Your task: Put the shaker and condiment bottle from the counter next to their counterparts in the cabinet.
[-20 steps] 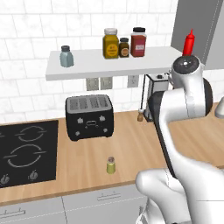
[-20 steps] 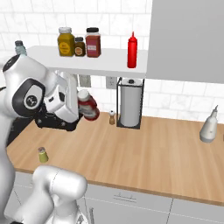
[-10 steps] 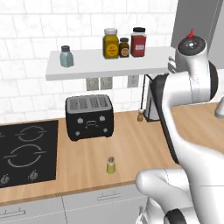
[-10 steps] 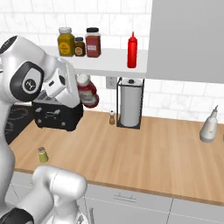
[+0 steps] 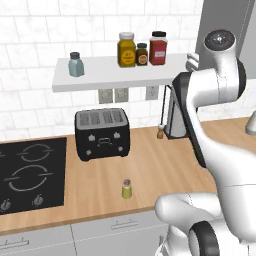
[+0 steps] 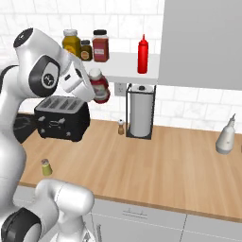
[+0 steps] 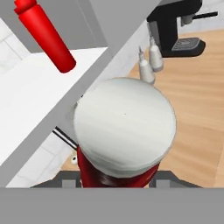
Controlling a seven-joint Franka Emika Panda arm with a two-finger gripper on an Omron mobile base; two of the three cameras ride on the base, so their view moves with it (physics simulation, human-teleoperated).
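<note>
The gripper (image 6: 97, 92) is closed on the condiment bottle (image 6: 98, 85), holding it up in the air just in front of and a little below the front edge of the cabinet (image 6: 124, 64) shelf board, with the bottle's white cap toward the hand camera and its red body hanging beneath

Going left to right along the shelf in the left base view: the pale blue-grey shaker (image 5: 75, 64) stands alone near the left end, then a yellow jar (image 5: 127, 49), a small dark jar (image 5: 142, 54) and a red-filled jar (image 5: 158, 48) stand close together. Farther right, in the right base view, the tall red squeeze bottle (image 6: 142, 54) stands near the grey cabinet panel, with bare shelf between it and the jars

On the counter (image 6: 165, 160) below, a cooktop (image 5: 27, 175) sits at the far left, a black toaster (image 5: 101, 133) beside it, and the shaker (image 5: 127, 188) stands near the front edge, well apart from everything else. A tiny brown shaker (image 6: 121, 127) sits just left of the paper towel holder (image 6: 141, 111), and a pale spray bottle (image 6: 226, 135) stands at the right

As a judgement, the task is under halfway: the held bottle has been raised but is not yet set beside the squeeze bottle, and the yellow-green shaker is untouched
</note>
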